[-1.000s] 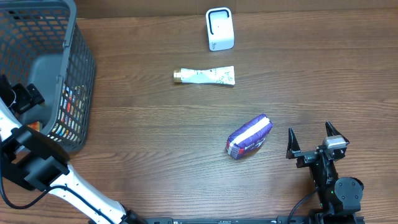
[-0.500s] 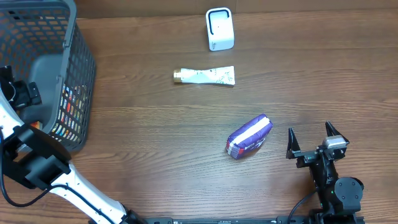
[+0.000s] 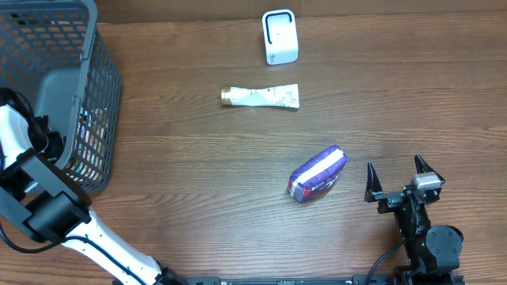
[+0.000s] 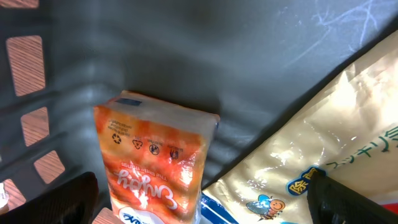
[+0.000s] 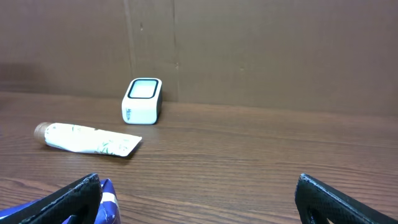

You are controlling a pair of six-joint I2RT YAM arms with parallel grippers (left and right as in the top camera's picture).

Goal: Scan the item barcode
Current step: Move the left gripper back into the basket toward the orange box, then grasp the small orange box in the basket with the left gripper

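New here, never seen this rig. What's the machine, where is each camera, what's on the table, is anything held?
These are two small robot arms at a wooden table, each ending in a two-finger gripper. The wide shot comes from a camera fixed overhead. The other two come from cameras on the wrists, looking out between the fingers. On the table are a white scanner, a tube, a purple pack and a gray basket. The left gripper is down inside the basket, open, facing an orange packet and a beige bag. The right gripper sits open near the purple pack. Nothing is held.
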